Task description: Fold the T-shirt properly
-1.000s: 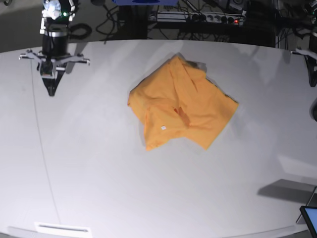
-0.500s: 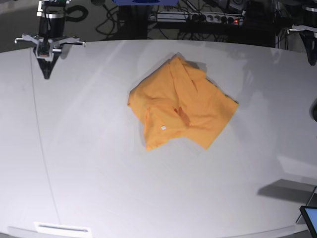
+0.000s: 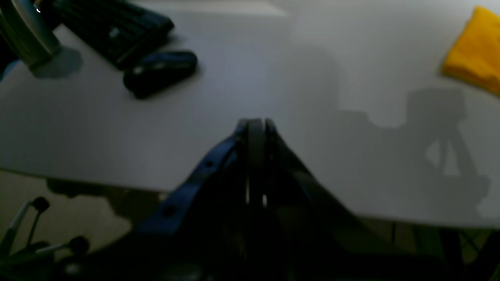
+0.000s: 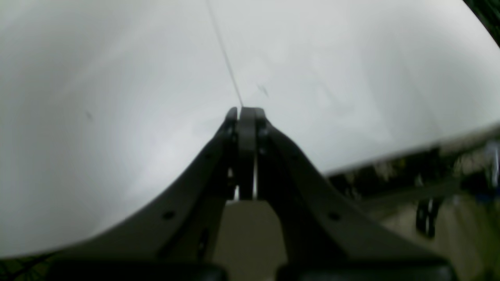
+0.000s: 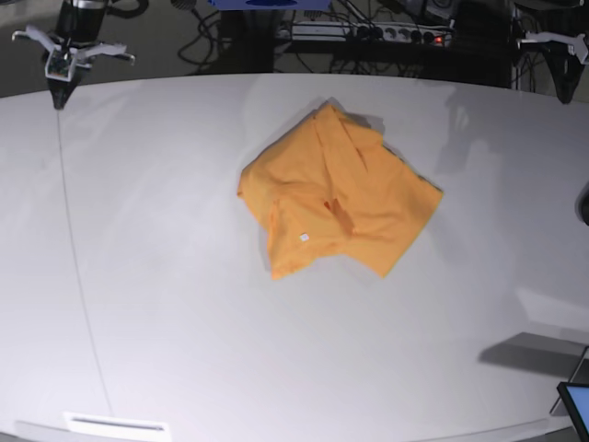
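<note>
The orange-yellow T-shirt (image 5: 336, 193) lies crumpled and partly folded over itself in the middle of the white table (image 5: 184, 322), with a small white tag (image 5: 304, 238) showing near its front. A corner of the T-shirt (image 3: 474, 50) shows at the top right of the left wrist view. My right gripper (image 5: 58, 99) hangs shut over the table's far left edge, far from the shirt. My left gripper (image 5: 568, 90) hangs at the far right edge, also well away. Up close, the left gripper (image 3: 256, 123) and the right gripper (image 4: 246, 111) both have their jaws pressed together, holding nothing.
A black keyboard (image 3: 113, 29) and a dark mouse (image 3: 160, 72) lie on the table beyond the left gripper. A power strip (image 5: 405, 35) and cables sit behind the table. A screen corner (image 5: 578, 407) shows at the lower right. A thin seam (image 5: 78, 276) runs down the table's left side.
Both arms have drawn back toward the table's far edge: the right gripper moved up and left in the base view, and the left moved farther back at the far right. The T-shirt has not moved.
</note>
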Controlling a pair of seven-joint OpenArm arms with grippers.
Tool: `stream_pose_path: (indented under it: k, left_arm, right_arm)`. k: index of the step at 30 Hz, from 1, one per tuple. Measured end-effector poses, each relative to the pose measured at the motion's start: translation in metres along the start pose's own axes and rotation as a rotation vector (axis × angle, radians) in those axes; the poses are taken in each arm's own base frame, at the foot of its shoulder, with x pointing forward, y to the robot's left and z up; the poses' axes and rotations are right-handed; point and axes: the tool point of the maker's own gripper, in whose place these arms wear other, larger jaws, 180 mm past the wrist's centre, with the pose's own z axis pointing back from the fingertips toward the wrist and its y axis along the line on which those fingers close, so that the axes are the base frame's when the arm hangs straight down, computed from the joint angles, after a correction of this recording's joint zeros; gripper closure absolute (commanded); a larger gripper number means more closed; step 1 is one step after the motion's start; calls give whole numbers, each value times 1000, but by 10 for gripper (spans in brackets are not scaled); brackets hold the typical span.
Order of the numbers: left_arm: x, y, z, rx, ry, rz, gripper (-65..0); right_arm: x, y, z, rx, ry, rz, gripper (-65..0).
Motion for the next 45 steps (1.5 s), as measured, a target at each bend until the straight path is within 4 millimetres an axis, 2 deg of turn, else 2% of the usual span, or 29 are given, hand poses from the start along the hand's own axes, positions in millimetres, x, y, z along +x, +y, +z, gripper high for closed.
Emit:
stream_pose_path:
  k: [6, 9, 12, 16, 20, 23, 27, 30, 33, 36, 40, 42, 45]
  left_arm:
    - [-17, 1, 15, 17, 49, 22, 0]
    - [-43, 6, 27, 51, 114, 63, 0]
    - [-74, 2, 38, 62, 195, 106, 0]
    - [-119, -26, 53, 0, 325, 157, 0]
    - [-168, -64, 77, -114, 510, 140, 0]
    - [-190, -88, 80, -148, 565, 168, 0]
    - [-213, -107, 81, -178, 627, 193, 0]
    - [-236, -119, 98, -225, 731, 169, 0]
    - [-257, -140, 116, -281, 827, 177, 0]
    - [-271, -163, 123, -305, 882, 232, 0]
    - [-283, -201, 115, -327, 916, 327, 0]
    - [-285, -218, 108, -350, 923, 361, 0]
    - [-284, -245, 95, -385, 924, 404, 0]
  right_arm:
    - [-27, -11, 16, -22, 88, 32, 0]
    - [-44, -13, 20, -22, 128, 58, 0]
    - [-73, -16, 26, -23, 200, 91, 0]
    - [-109, -14, 38, -5, 289, 134, 0]
    - [-148, 11, 55, 67, 389, 151, 0]
    - [-172, 29, 60, 116, 432, 170, 0]
    - [-199, 47, 60, 169, 474, 215, 0]
    - [-224, 62, 64, 217, 520, 258, 0]
    - [-255, 72, 67, 259, 582, 317, 0]
    - [-291, 80, 72, 318, 695, 308, 0]
    - [-337, 103, 87, 466, 925, 228, 0]
    - [-349, 110, 92, 523, 1031, 201, -1]
    - [-350, 122, 79, 585, 1080, 188, -3]
